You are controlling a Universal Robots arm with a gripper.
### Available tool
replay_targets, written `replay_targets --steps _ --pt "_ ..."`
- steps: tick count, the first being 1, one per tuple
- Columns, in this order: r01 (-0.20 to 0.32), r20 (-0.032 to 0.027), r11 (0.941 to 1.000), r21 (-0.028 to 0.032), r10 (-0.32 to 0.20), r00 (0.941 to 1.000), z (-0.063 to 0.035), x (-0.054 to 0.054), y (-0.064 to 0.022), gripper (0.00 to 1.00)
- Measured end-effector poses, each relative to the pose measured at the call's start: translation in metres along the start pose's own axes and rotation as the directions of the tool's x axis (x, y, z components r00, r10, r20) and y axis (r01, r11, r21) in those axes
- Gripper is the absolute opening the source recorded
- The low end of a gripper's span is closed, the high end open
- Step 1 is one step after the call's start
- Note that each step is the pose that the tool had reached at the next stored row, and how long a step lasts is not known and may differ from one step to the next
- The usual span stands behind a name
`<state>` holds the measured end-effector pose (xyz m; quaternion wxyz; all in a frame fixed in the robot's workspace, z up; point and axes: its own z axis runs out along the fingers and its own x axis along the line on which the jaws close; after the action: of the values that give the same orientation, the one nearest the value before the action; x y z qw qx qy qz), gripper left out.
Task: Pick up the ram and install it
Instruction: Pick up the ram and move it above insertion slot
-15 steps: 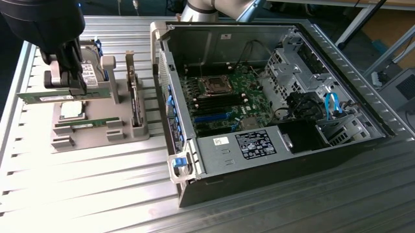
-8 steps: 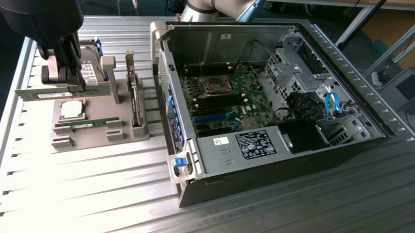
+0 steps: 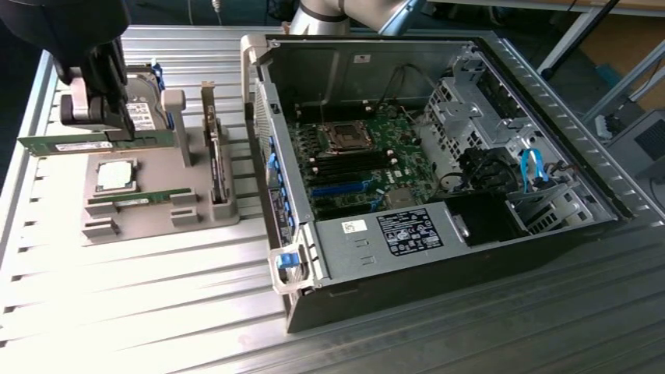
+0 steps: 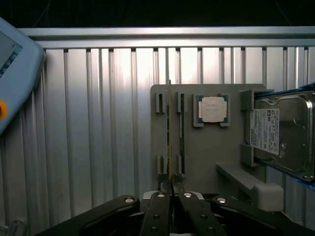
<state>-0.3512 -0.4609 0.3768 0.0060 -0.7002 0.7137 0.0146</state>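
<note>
Black fingers (image 4: 157,212) of my gripper (image 4: 170,188) were pinched narrow on the ram (image 4: 170,132).
I held the ram edge-on over the grey holder (image 4: 206,152), just beside a second stick (image 4: 182,130) in its slot, near the processor (image 4: 213,109) and hard drive (image 4: 278,135). The open computer case (image 3: 437,156) stood well apart, at the exterior view's right.

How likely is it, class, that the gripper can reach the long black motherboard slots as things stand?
Probably yes: the case lies open on top, nothing covers the slots, and the gripper, shut on the ram, hangs outside it.
</note>
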Motion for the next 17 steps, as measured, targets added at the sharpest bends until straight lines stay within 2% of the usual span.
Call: replay_targets --steps 11,17 --pt "0.000 0.0000 1.0000 0.0000 0.000 1.0000 -0.0107 -0.0003 -0.0002 0.13" --pt "0.000 -0.0002 1.0000 -0.0003 0.000 1.0000 -0.0116 -0.0003 -0.0014 0.13"
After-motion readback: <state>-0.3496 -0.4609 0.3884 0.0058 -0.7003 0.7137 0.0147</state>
